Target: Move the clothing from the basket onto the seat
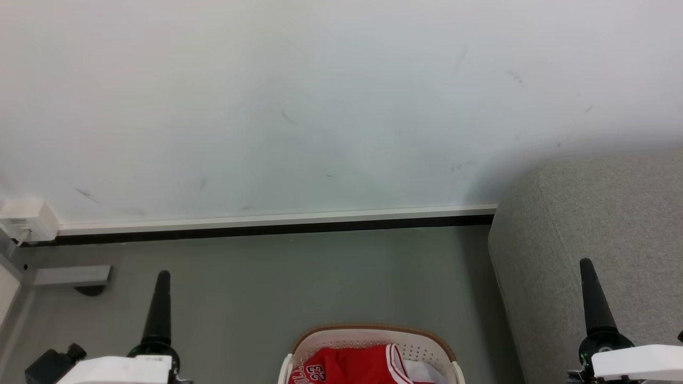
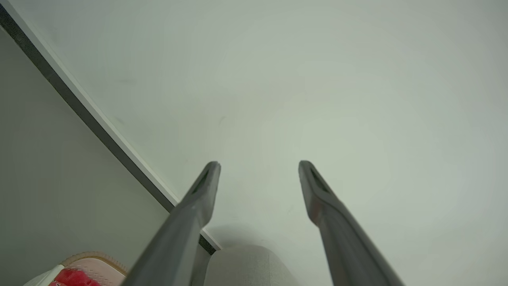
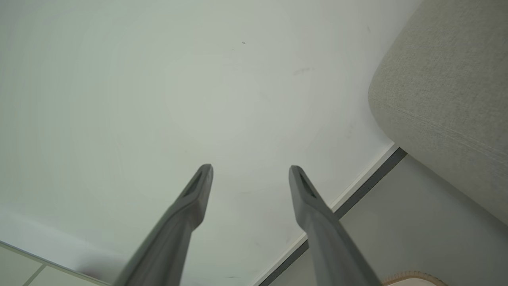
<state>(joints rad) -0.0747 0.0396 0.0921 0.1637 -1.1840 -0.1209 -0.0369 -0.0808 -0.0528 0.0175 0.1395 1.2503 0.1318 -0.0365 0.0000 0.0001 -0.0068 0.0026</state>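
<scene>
The white perforated basket [image 1: 427,349] with a brown rim stands on the floor at the bottom middle of the head view. Red clothing [image 1: 347,367] with white trim and the number 23 lies inside it. The light-grey seat [image 1: 603,224] rises to the right of the basket. My left gripper [image 1: 163,277] is raised to the left of the basket, and its two fingers stand apart and empty in the left wrist view [image 2: 258,167]. My right gripper [image 1: 587,264] hangs in front of the seat, open and empty [image 3: 251,171]. A corner of the basket [image 2: 95,262] and the clothing [image 2: 73,278] shows low in the left wrist view.
A pale wall with a white-and-black baseboard [image 1: 277,221] runs behind the grey floor. At the far left are a white wall box [image 1: 26,218], a grey metal foot [image 1: 72,276] and a small black device [image 1: 53,364]. The seat's rounded corner [image 3: 448,99] is near my right gripper.
</scene>
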